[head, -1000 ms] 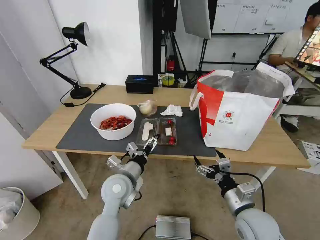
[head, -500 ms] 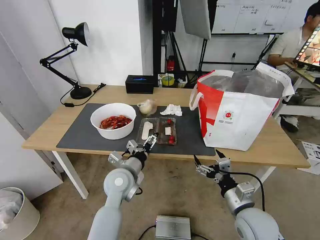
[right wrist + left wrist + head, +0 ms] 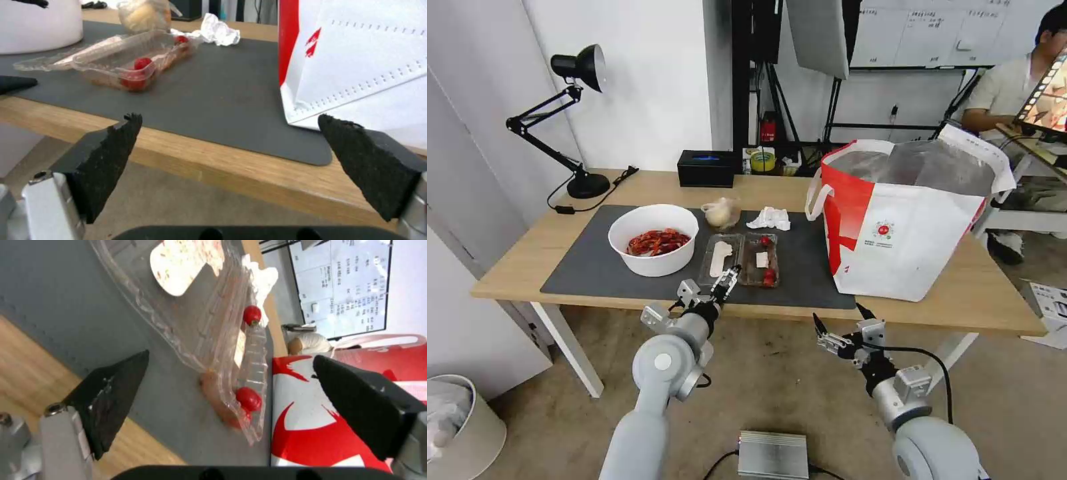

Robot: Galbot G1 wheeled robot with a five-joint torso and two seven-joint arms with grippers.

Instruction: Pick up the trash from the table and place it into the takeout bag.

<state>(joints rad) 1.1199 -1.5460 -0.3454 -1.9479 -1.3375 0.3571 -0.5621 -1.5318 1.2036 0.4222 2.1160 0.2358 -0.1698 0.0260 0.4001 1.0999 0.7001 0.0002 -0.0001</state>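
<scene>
Currently the left hand (image 3: 725, 285) hovers at the near edge of the bench (image 3: 527, 257), fingers spread, aimed at the clear hinged tray (image 3: 740, 259) on the grey mat (image 3: 587, 267). Tray lies open between the bowl (image 3: 654, 240) and the takeout bag (image 3: 904, 220). Right hand (image 3: 842, 327) waits spread just in front of the bench edge. Best approach, I judge: straddle the tray's near rim, probably flimsy, and close gently so it does not buckle or spill the red bits.
</scene>
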